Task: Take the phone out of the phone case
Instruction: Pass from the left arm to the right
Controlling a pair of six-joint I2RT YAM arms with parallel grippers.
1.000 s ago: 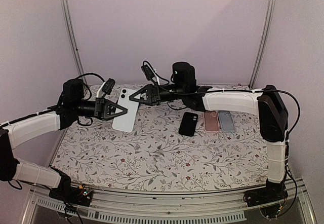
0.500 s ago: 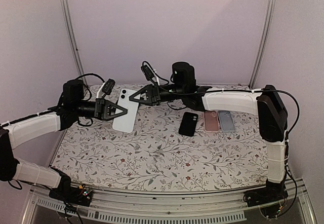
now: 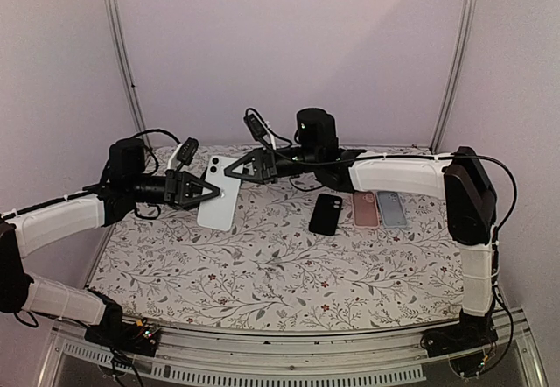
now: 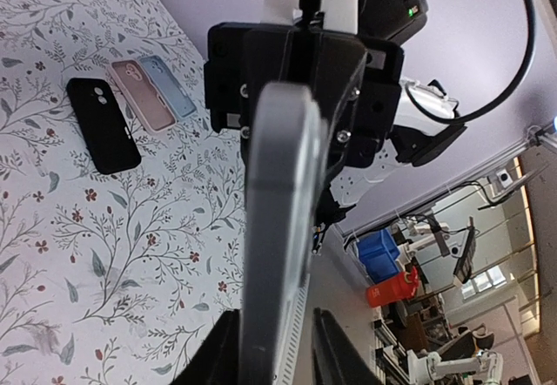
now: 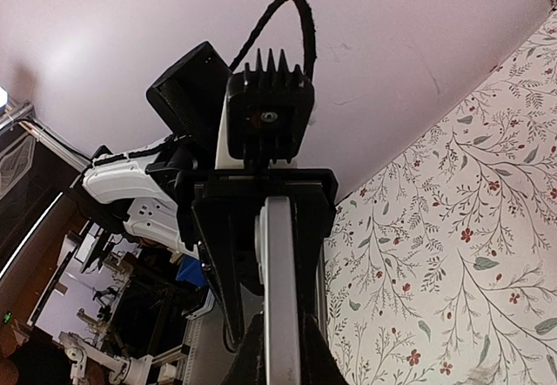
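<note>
The white rectangular phone (image 3: 219, 193) is held clear of the surface, upright and tilted slightly, with its back and camera corner towards the overhead camera. It sits at the left rear of the work area, between the two end effectors. I cannot tell from any view where the phone ends and its case begins.

Right end effector (image 3: 231, 169): it meets the phone at the upper corner, beside the camera lens. In the right wrist view the phone's thin edge (image 5: 278, 272) runs straight up from between the fingertips. This end effector (image 5: 278, 354) is clamped tight on the phone.

Left end effector (image 3: 210, 191): it meets the phone at the left long edge, about halfway down. In the left wrist view the grey-white edge of the phone (image 4: 277, 228) stands between the two black fingers (image 4: 224, 354). The fingers are set narrowly, one on each side of the edge. The pads do not press on the phone but stand just off it.

Both arms reach in from opposite sides, so the two end effectors face each other across the phone.

Further out, three items lie flat in a row on the floral-patterned surface (image 3: 262, 273), well to the right of the phone:
- a black phone case (image 3: 325, 214);
- a pink phone case (image 3: 366, 209);
- a pale blue phone case (image 3: 391, 209), just beside the pink one.
</note>
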